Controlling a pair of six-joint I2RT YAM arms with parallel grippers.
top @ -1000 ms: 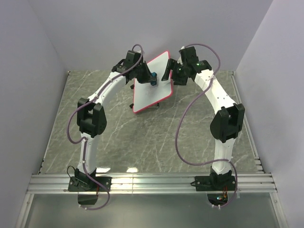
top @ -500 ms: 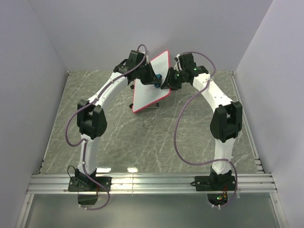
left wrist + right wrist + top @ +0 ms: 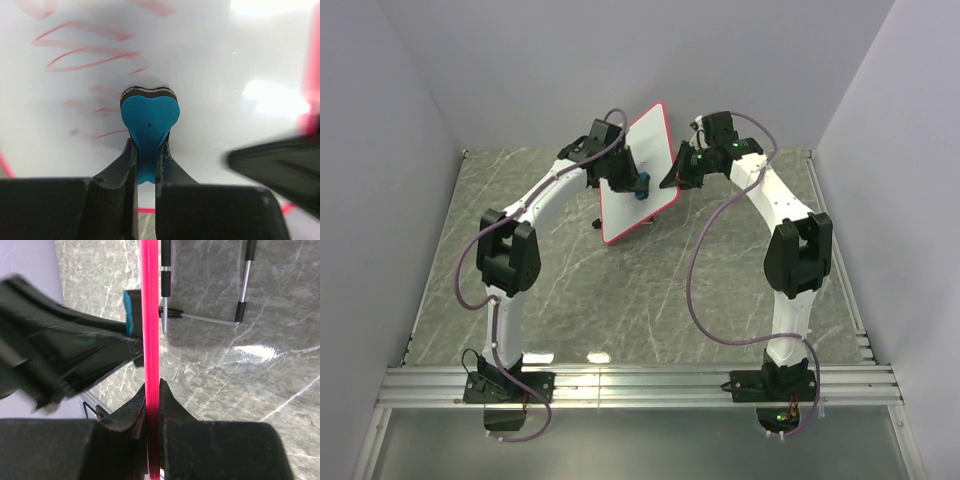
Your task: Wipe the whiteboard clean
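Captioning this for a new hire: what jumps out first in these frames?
The pink-rimmed whiteboard stands tilted at the far middle of the table, with the right gripper shut on its edge. The left gripper presses a blue eraser against the board's face, beside red scribbles.

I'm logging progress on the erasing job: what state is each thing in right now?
White board with pink-red rim: standing steeply tilted, clamped at one edge, not yet clean.
Red scribbles: partly smeared, most remain.
Small blue eraser: gripped, felt end against the board face.
Left gripper: shut on the eraser.
Right gripper: shut on the board's rim.
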